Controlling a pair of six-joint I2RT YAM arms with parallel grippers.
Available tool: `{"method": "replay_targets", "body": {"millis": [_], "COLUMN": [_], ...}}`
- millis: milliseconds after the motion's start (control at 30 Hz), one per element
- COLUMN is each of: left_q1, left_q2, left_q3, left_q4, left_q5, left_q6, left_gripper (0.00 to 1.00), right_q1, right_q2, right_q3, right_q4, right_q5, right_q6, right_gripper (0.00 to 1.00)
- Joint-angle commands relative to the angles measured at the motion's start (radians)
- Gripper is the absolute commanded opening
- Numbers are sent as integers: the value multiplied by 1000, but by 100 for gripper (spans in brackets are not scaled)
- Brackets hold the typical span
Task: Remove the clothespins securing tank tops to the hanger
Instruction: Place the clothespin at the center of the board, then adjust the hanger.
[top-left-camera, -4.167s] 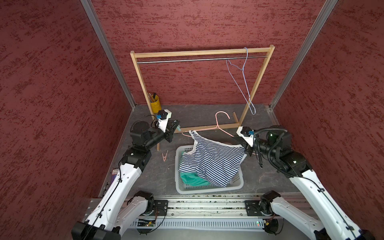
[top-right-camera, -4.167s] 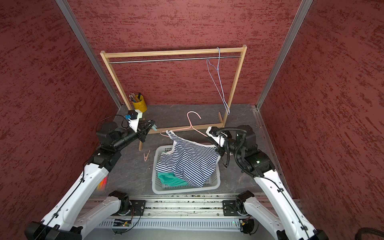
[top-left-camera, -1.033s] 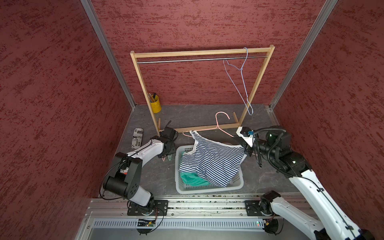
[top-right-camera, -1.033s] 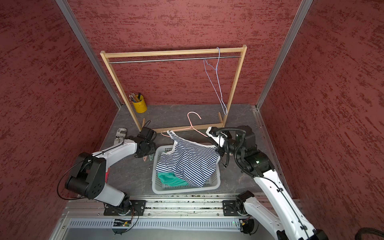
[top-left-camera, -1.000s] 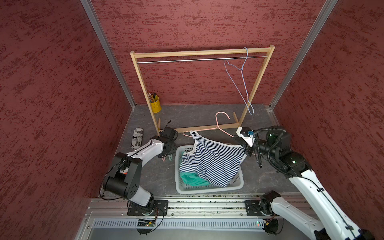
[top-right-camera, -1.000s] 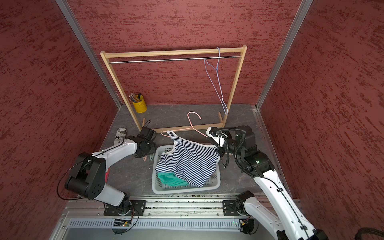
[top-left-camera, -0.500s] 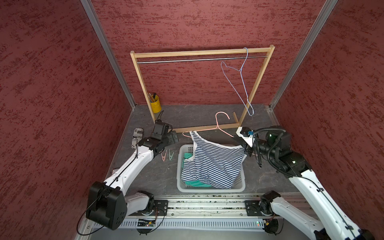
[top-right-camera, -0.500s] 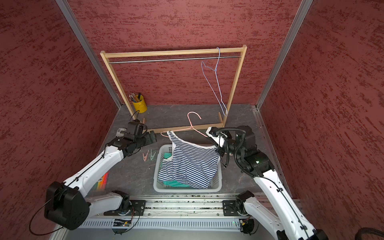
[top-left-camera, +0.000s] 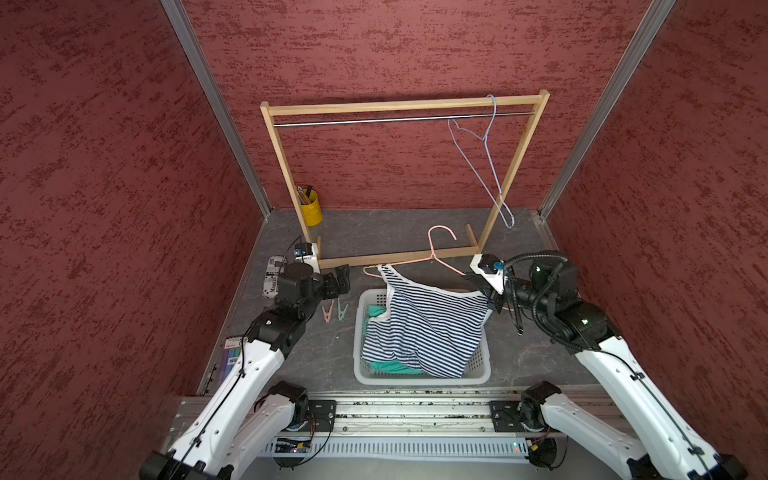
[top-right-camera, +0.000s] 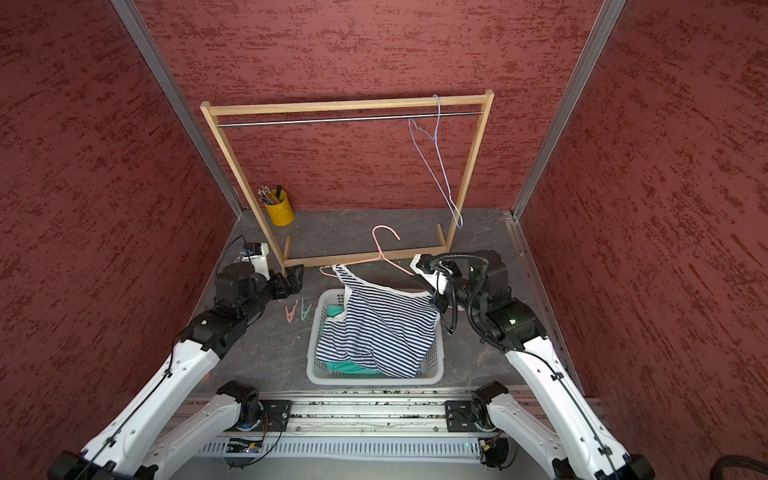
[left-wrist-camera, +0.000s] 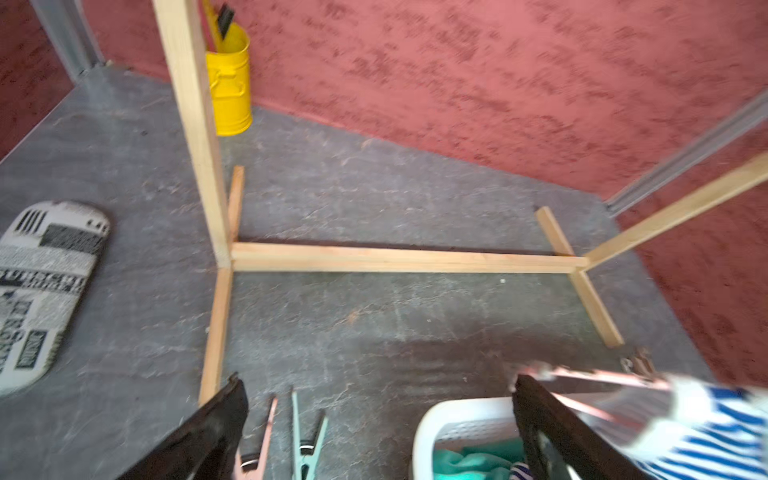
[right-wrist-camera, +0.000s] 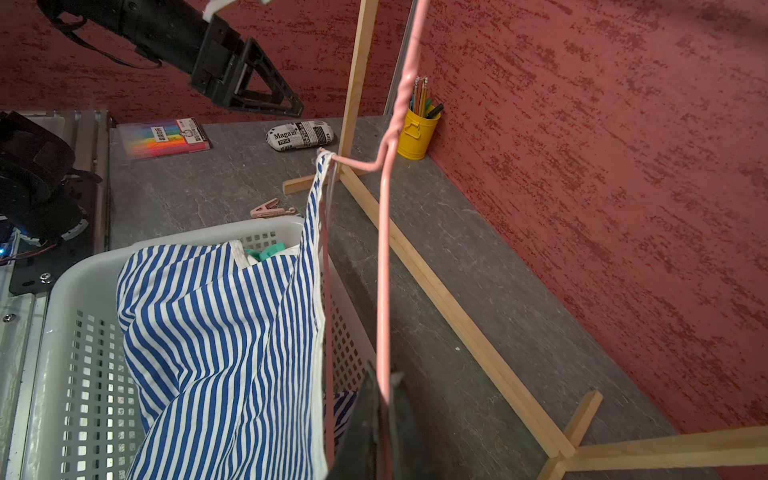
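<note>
A pink wire hanger (top-left-camera: 432, 254) hangs tilted over the white basket (top-left-camera: 419, 376), with my right gripper (right-wrist-camera: 384, 386) shut on its wire at one end. The navy-and-white striped tank top (top-left-camera: 424, 324) hangs from it by a strap and drapes into the basket. The teal tank top (top-right-camera: 351, 365) lies in the basket under it. A pale pink clothespin (top-left-camera: 327, 312) and a mint green clothespin (top-left-camera: 342, 309) lie side by side on the table, left of the basket. My left gripper (top-left-camera: 338, 279) hovers open and empty well above them. No clothespin shows on the hanger.
A wooden clothes rack (top-left-camera: 399, 104) stands at the back, with a blue wire hanger (top-left-camera: 484, 166) on its rail. A yellow pencil cup (top-left-camera: 311, 210) stands by its left post. A newsprint-patterned case (top-left-camera: 272, 278) and a marker pack (right-wrist-camera: 164, 137) lie at the table's left edge.
My left gripper opened, leaving the mint clothespin beside the pink one, then rose and drew back from the table. The striped top now hangs straighter. The right arm has kept still.
</note>
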Motion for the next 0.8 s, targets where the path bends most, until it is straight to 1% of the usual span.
{"method": "replay_targets", "body": {"millis": [0, 33, 67, 133, 267, 367, 500, 600, 667, 767], "left_q1": [4, 3, 4, 4, 0, -18, -30, -56, -86, -145], "left_q2": [-90, -114, -131, -137, -85, -55, -33, -28, -20, 6], "left_q3": [-40, -43, -42, -29, 44, 79, 94, 86, 90, 122], "left_q4": [179, 191, 202, 219, 185, 187, 189, 213, 208, 158], "left_q5": [141, 164, 196, 280, 440, 576, 696, 751, 758, 732], "left_q6": [120, 146, 172, 222, 289, 342, 381, 396, 421, 483], "left_gripper": [100, 100, 100, 100, 100, 100, 94, 93, 90, 78], "right_q1": [-2, -2, -2, -2, -2, -2, -2, -2, -2, -2], "right_q2": [-5, -4, -4, -1, 10, 13, 14, 13, 14, 19], "right_q3": [25, 25, 27, 34, 58, 64, 67, 69, 71, 74], "right_q4": [31, 32, 32, 30, 8, 20, 23, 28, 31, 43], "right_q5": [-60, -65, -73, -91, -155, -169, -185, -205, -217, -249], "right_q6": [-34, -35, -72, -87, -142, -137, -136, -135, -137, -138], "right_gripper": [0, 0, 0, 0, 0, 0, 0, 0, 0, 0]}}
